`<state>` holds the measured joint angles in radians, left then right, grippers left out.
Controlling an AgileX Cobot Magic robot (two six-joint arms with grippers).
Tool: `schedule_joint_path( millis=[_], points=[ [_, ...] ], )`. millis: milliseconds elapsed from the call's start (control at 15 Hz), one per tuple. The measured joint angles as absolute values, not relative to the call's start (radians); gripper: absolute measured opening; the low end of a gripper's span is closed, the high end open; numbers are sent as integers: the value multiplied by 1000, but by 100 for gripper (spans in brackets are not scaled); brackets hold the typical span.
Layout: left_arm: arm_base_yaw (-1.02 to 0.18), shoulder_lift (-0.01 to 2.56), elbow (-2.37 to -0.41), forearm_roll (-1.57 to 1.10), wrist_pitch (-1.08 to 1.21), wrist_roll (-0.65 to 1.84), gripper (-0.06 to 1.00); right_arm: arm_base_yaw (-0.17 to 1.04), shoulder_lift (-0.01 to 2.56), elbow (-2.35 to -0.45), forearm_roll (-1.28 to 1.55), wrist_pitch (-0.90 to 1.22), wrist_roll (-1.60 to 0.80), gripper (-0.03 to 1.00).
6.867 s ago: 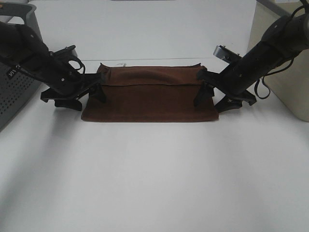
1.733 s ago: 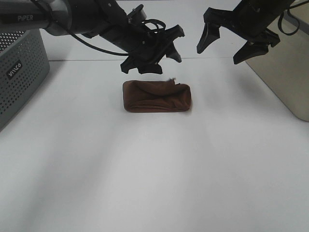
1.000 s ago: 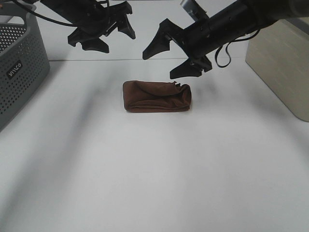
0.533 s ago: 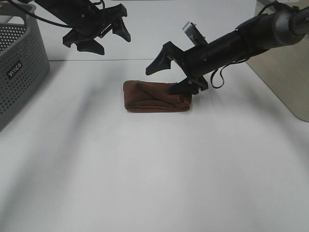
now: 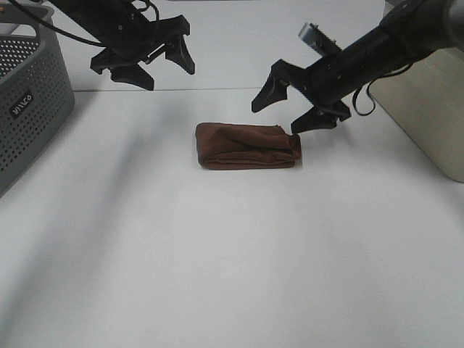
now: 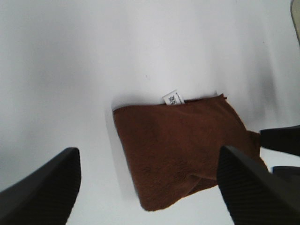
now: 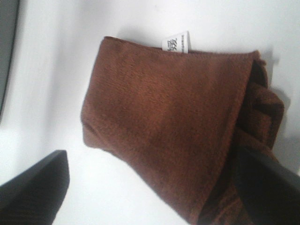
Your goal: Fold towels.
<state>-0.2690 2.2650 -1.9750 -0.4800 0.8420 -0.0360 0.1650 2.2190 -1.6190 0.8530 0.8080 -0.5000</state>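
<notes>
1. Towel [image 5: 249, 146]: compact folded bundle mid-bench [image 5: 232, 254]; folding looks essentially complete.
2. Right claw [image 5: 297, 109]: spread wide, empty, at the bundle's end.
3. Left claw [image 5: 145, 61]: spread, empty, raised well apart.

The towel [image 5: 249, 146] is soft terry cloth, dark reddish-brown, with a matt, nubbly pile that shows as a fine looped grain in the right wrist view [image 7: 173, 117]. Its small tag [image 7: 177, 43] looks like smooth white fabric or paper with dark print. The table [image 5: 232, 261] is a plain white, smooth, matt surface. The left gripper [image 5: 142, 61] and right gripper [image 5: 296, 105] look like matt black plastic, and one finger pad [image 6: 241, 183] carries a fine ribbed texture. The grey basket [image 5: 29, 109] is perforated plastic.
</notes>
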Motion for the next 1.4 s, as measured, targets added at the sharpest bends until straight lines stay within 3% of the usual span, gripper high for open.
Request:
schedule_joint_path(
  millis=[600, 800, 1000, 1400],
  points=[
    [-280, 1890, -1975, -150, 1201, -36, 76, 164, 1808, -1619, 516, 1181, -218, 89],
    [-280, 1754, -1884, -15, 1205, -74, 76, 164, 1707, -1598, 439, 1205, -180, 89],
    [-280, 1527, -1582, 50, 1207, -92, 76, 164, 1533, -1467, 383, 1206, -164, 89],
    [-280, 914, -965, 53, 1123, -94, 76, 164, 1028, -1001, 328, 1209, -163, 89]
  ],
)
